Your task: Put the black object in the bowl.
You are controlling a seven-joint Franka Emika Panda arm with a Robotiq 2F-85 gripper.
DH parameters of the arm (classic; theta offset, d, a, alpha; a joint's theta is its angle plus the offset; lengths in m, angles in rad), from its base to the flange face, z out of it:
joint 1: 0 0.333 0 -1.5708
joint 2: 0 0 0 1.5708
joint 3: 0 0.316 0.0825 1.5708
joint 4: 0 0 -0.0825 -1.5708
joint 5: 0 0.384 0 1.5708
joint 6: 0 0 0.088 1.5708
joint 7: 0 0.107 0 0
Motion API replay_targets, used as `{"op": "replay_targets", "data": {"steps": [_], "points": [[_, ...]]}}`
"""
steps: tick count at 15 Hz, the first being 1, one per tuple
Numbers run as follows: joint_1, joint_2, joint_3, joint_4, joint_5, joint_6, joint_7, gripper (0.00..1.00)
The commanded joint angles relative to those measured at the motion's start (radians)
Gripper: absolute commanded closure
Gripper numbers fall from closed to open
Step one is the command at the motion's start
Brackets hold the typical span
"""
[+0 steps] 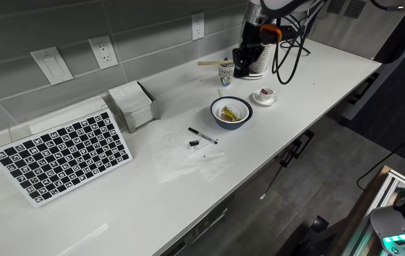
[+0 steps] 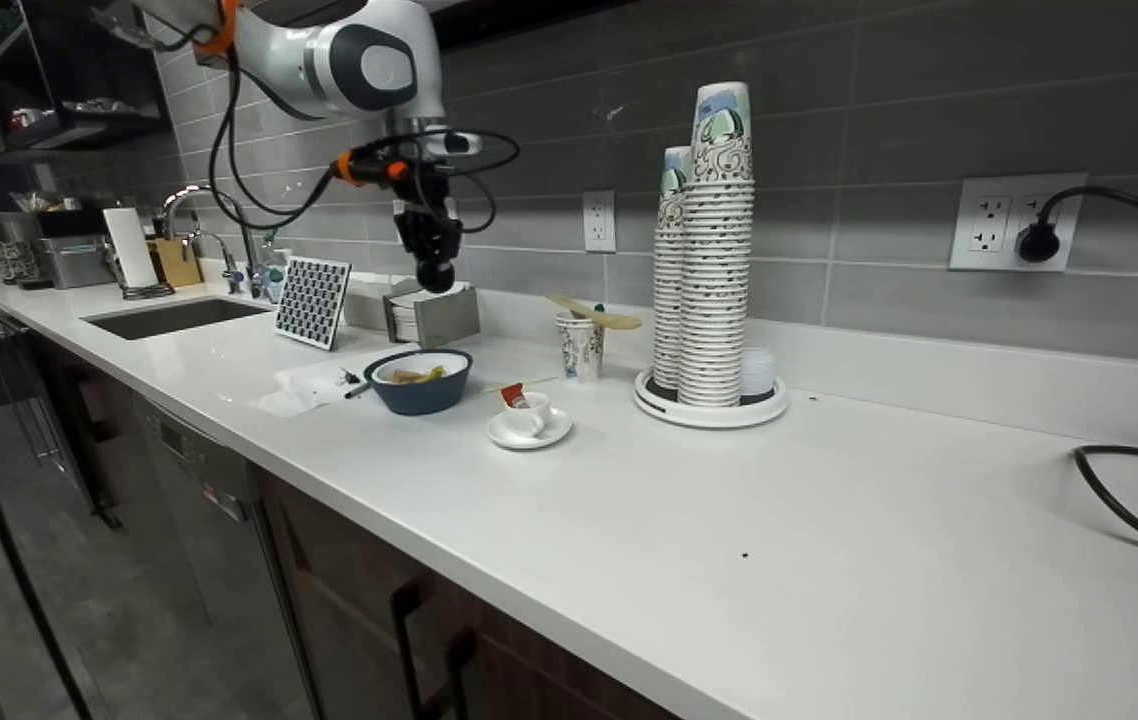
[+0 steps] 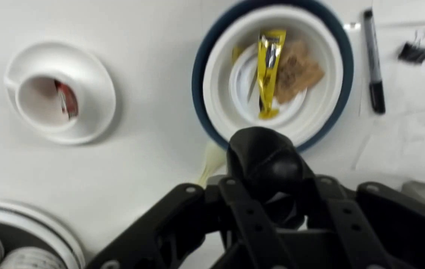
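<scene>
Pincer (image 3: pixel 268 164) and bowl (image 3: pixel 198 78) overlapped in the wrist view, the pincer coming in from the near edge, the bowl lying beyond. The jaws were pinching what I took for the black object (image 3: pixel 255 144), a creased, compact lump with no long axis I could read. It hid part of the bowl's near rim, so the bowl's middle lay to its far side, hardly left or right. Inside the bowl were a yellow packet (image 3: pixel 266 82) and a brown packet (image 3: pixel 297 73). To the right lay a marker (image 3: pixel 373 59) and a binder clip (image 3: pixel 414 53); to the left stood a white cup (image 3: pixel 35 101).

In an exterior view the pincer hung well above the desk (image 1: pixel 145 202), showing beyond the bowl and slightly right of its middle. Whether it was straight overhead could not be told from there alone.

In an exterior view the arm (image 2: pixel 369 65) reached in from the left, and the pincer pointed down above the bowl's right half, well apart from it. I judged the bowl to be almost directly below, so the next move called for a slight shift toward its middle, then lowering and release. The packets might tip the black object sideways on landing.
</scene>
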Motion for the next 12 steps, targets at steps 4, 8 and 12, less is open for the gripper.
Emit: {"op": "replay_targets", "data": {"steps": [4,8,12], "points": [[0.000,-0.135,0.017,-0.292,0.194,0.053,0.062,0.27],[0.001,-0.098,0.012,-0.369,0.239,0.351,0.086,0.01],[-0.019,-0.192,-0.026,-0.509,0.137,0.387,0.068,0.00]]}}
